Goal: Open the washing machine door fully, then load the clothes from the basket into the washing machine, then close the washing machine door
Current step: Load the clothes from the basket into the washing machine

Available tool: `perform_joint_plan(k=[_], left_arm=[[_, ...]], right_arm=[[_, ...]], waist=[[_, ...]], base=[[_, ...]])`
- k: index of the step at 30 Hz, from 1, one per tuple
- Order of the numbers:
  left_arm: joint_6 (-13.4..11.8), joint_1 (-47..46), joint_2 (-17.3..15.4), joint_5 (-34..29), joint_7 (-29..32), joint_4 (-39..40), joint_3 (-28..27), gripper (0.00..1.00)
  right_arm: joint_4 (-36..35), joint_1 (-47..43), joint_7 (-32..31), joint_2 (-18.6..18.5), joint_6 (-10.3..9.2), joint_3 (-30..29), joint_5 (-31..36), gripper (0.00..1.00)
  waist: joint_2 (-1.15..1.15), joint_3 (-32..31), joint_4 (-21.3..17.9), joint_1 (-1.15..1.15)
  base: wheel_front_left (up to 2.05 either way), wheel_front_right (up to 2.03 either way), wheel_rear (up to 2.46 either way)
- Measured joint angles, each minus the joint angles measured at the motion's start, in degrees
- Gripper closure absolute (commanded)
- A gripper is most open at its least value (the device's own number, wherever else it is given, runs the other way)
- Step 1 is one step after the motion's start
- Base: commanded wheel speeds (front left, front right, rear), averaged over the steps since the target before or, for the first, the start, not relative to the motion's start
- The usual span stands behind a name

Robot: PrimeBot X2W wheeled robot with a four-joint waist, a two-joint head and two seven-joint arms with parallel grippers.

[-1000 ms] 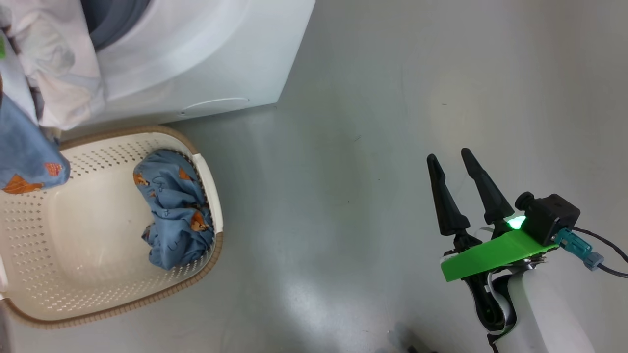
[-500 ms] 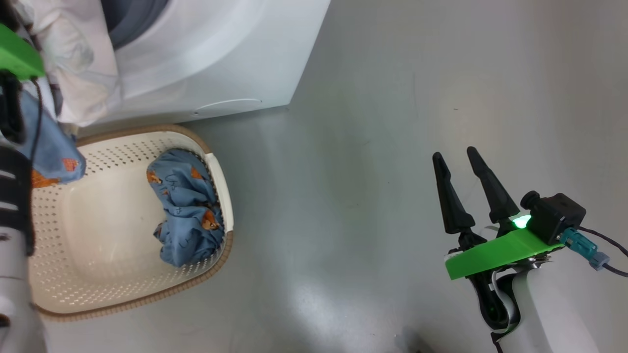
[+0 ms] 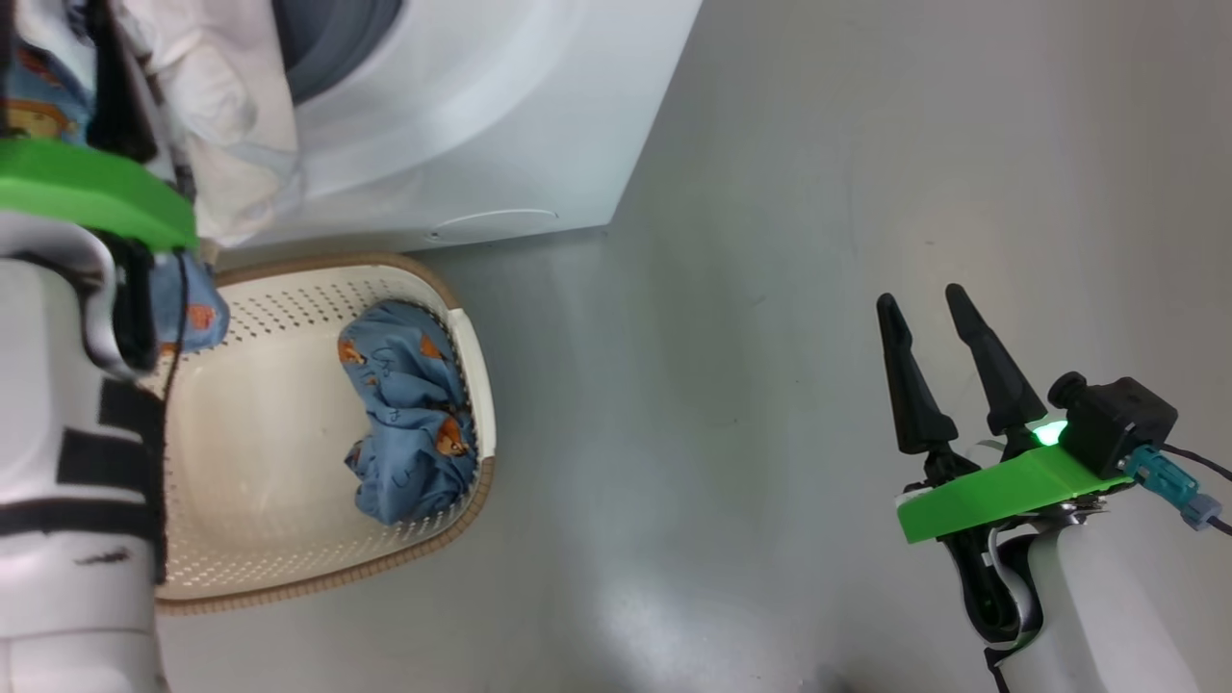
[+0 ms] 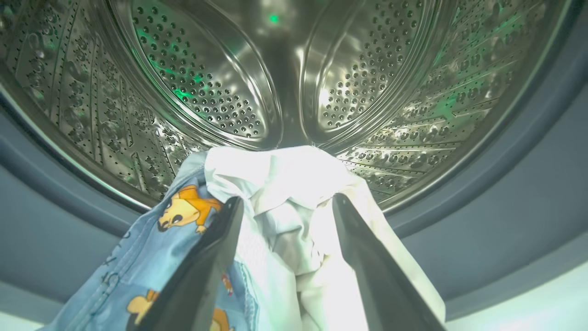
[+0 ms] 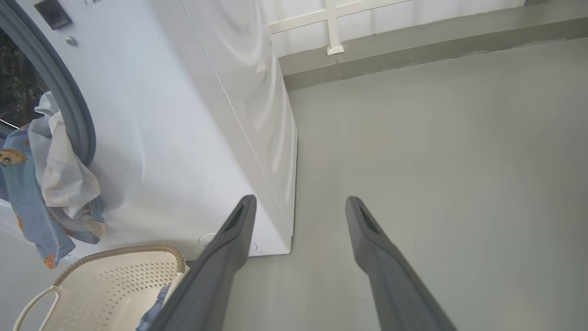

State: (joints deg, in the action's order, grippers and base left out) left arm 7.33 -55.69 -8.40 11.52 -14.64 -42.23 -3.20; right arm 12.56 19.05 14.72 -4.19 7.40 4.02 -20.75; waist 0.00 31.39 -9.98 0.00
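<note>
Since a second ago the head camera has turned: the washing machine and basket sit further right, and the pale left forearm now shows at the left. Left pincer stands wide open at the drum mouth, with white-and-blue clothes lying loose between its fingers and draped over the grey gasket. Another blue garment lies at the basket's right end. Right pincer is wide open and empty over the floor.

Head looks down, left wrist close into washing machine, right shares basket.
</note>
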Motion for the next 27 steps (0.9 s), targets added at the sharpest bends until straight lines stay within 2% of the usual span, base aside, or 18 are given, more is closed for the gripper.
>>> perform_joint_plan(k=[11, 27], left_arm=[[0.00, 10.51, 3.45, -0.80, 0.00, 8.39, -1.29, 0.00], [0.00, 29.53, 5.33, -0.69, 0.00, 21.65, -2.81, 0.00]], right_arm=[[-0.01, -0.81, 0.00, -1.67, 0.00, -1.07, 0.49, 0.00], [-0.64, -2.85, 0.00, -3.10, 0.00, -1.92, 0.51, 0.00]], waist=[[0.00, -2.80, 2.40, 0.00], [0.00, -4.49, 4.54, 0.00]], base=[[0.00, 0.00, 0.00], [0.00, 0.00, 0.00]])
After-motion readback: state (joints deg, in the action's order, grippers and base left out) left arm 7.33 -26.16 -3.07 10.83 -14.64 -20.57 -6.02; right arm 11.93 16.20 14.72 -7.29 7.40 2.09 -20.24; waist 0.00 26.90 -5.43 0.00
